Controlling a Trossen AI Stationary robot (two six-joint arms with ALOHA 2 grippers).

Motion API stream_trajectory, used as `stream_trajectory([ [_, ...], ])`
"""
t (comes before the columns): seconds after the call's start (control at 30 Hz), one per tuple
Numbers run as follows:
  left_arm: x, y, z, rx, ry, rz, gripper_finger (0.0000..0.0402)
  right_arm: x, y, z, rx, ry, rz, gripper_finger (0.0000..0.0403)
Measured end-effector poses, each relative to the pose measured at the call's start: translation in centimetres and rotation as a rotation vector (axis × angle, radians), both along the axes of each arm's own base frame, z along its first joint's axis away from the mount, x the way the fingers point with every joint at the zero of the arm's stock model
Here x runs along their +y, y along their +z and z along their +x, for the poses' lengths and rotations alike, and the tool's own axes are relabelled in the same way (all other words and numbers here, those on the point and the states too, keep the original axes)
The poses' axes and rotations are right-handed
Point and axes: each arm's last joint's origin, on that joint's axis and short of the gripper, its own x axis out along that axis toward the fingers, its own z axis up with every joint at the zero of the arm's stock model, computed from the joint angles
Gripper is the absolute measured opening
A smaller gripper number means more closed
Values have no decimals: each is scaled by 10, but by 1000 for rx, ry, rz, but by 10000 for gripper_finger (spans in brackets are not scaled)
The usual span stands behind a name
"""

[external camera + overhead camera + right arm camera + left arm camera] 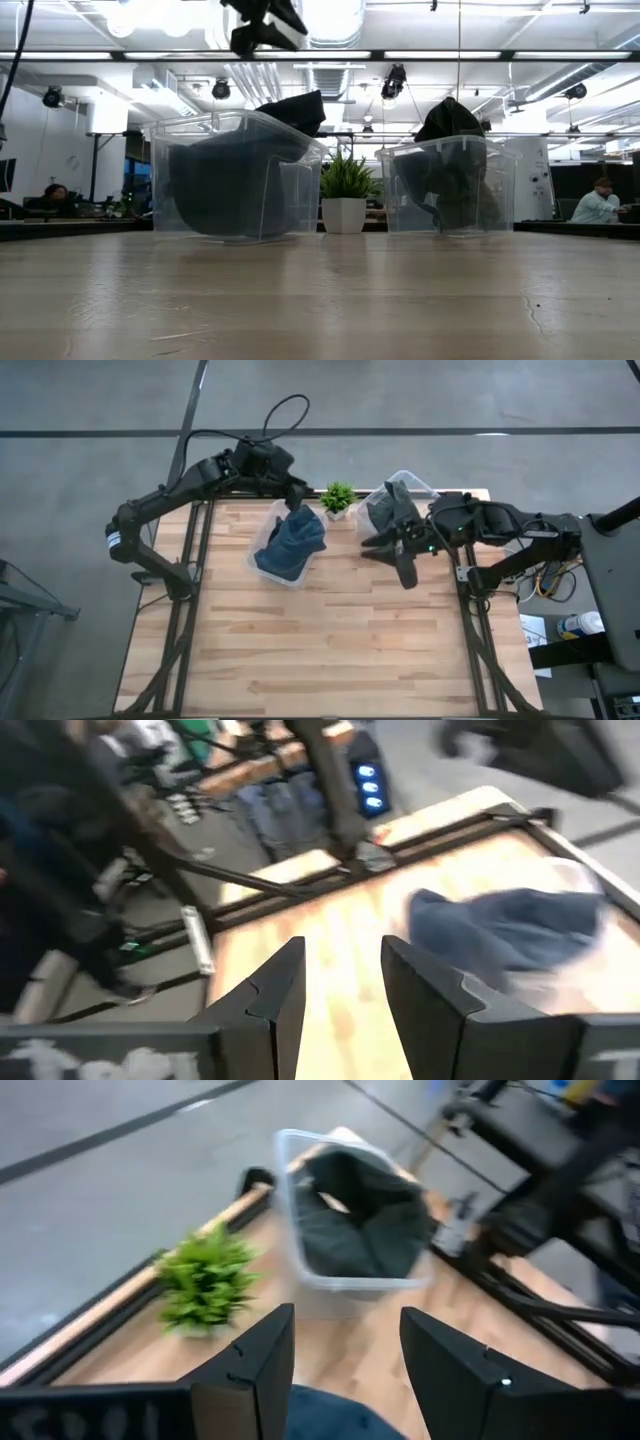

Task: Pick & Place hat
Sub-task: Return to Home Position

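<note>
A blue hat [290,545] lies heaped in the left clear bin [262,538], its top rising above the rim [300,108]. A dark grey hat [388,508] fills the right clear bin [410,485], also seen in the left wrist view [360,1220]. My left gripper [297,498] hangs open above the far end of the blue hat and clear of it [265,25]; blue cloth [330,1425] shows below its fingers. My right gripper [392,557] is open over bare table, just near of the right bin, pointing toward the blue hat [510,935].
A small potted plant [338,498] stands between the two bins at the table's far edge [345,195]. The near half of the wooden table [330,650] lies bare. People sit in the room beyond the table [600,200].
</note>
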Motion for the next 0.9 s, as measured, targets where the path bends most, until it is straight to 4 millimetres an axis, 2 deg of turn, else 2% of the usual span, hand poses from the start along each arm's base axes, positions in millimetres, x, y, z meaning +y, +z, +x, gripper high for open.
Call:
stream_trajectory([
  [0.27, -17, 10, 6, -86, -204, 0, 174, -14, 2, -24, 63, -89, -37, 127],
  [0.47, -42, 21, 12, -146, -362, 136, 154, -18, 3, -36, 82, -124, -75, 127],
  [0.7, -64, 27, 12, -181, -453, 160, 86, -26, 1, -45, 111, -163, -96, 120],
  [0.8, -74, 28, 14, -202, -521, 145, 44, -31, -8, -48, 174, -201, -107, 113],
  [0.9, -83, 21, 17, -185, -563, 133, 8, -35, -21, -49, 229, -228, -97, 107],
])
